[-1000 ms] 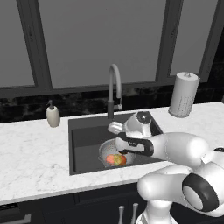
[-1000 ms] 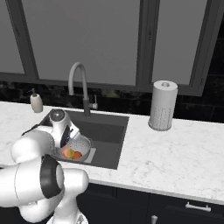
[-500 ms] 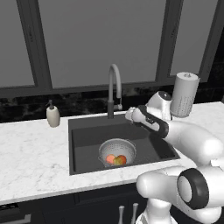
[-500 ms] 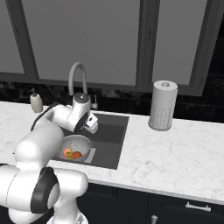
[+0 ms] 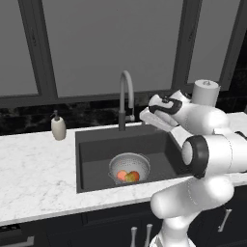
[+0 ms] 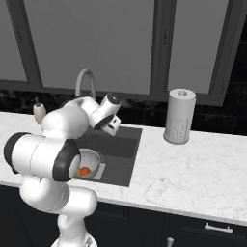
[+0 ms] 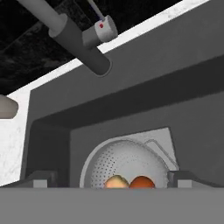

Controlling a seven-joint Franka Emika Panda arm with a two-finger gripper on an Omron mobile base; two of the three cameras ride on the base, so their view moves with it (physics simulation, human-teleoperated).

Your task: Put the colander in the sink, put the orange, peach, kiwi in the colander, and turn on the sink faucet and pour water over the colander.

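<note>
The silver colander [image 5: 129, 167] sits on the floor of the dark sink [image 5: 96, 159]. Inside it lie the peach [image 5: 122, 174], the orange [image 5: 135, 175] and the kiwi [image 5: 129, 179]. My gripper [image 5: 144, 116] hovers above the sink's back right corner, just right of the sink faucet [image 5: 126, 96], open and empty. In the hand view the faucet's base [image 7: 83, 46] and small lever [image 7: 100, 28] are at the top, with the colander [image 7: 127, 164], peach [image 7: 114, 182] and orange [image 7: 141, 181] below. In the right base view my arm hides part of the colander [image 6: 91, 159].
A beige soap dispenser [image 5: 58, 128] stands on the marble counter [image 5: 34, 169] left of the sink. A paper towel roll [image 6: 179, 116] stands at the back right of the counter. Dark windows rise behind the counter.
The gripper has risen out of the sink from just over the colander and swung up and to the back right, ending beside the faucet. The fruits and colander have stayed put.
</note>
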